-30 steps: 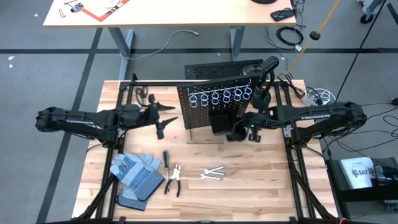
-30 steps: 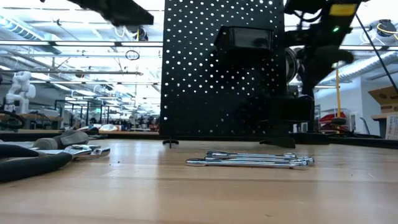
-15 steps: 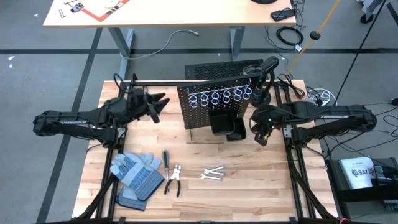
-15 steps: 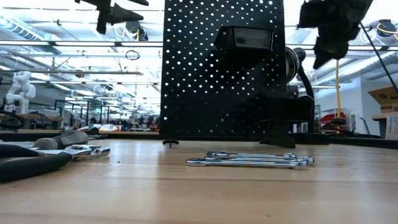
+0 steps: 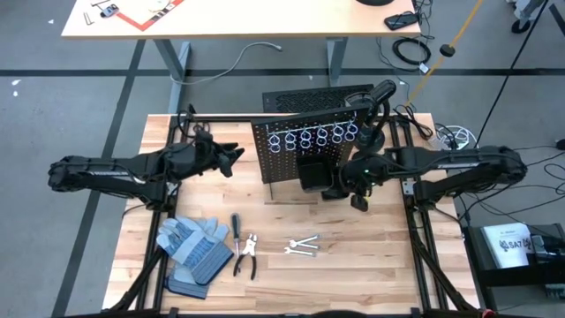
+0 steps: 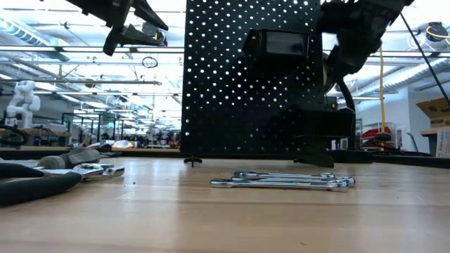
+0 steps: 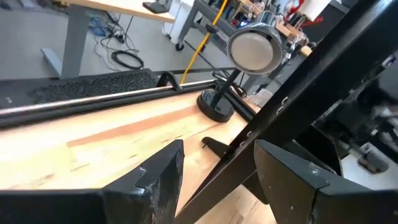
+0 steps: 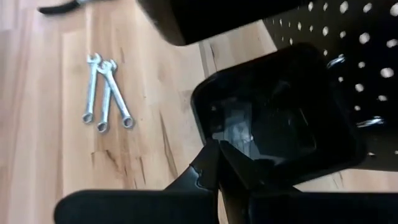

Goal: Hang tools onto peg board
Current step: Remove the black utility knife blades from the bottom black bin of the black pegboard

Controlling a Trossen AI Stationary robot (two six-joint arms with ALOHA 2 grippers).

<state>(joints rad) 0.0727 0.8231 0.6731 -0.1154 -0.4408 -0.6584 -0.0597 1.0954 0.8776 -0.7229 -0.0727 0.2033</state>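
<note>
From overhead, the peg board point(image 5: 307, 146) stands upright near the 12 o'clock edge of the wooden surface point(image 5: 380, 256), with its row of silver ring holders point(image 5: 313, 137) and a black bin point(image 5: 311, 173) on the front. The left claw point(image 5: 231, 156) hangs at about 9 o'clock of the board, fingers spread and nothing in them. The right claw point(image 5: 358, 200) sits at roughly 4 o'clock of the board, just beside the bin, clenched tight and empty as far as I can see. Down toward 6 o'clock lie the wrenches point(image 5: 302, 246), and at their 9 o'clock the pliers point(image 5: 248, 257) and the screwdriver point(image 5: 236, 225), right beside the work gloves point(image 5: 192, 252). Low view: wrenches point(image 6: 283, 180) flat on the wood in front of the board point(image 6: 253, 77), pliers handle point(image 6: 35, 187) off at 9 o'clock, both arms up high. Left wrist view: two dark fingers point(image 7: 155, 180) apart, the board's edge point(image 7: 292, 99) running diagonally past them. Right wrist view: fingers point(image 8: 224, 168) pinched together just in front of the bin point(image 8: 273, 118), three wrenches point(image 8: 104, 93) on the wood beyond.
</note>
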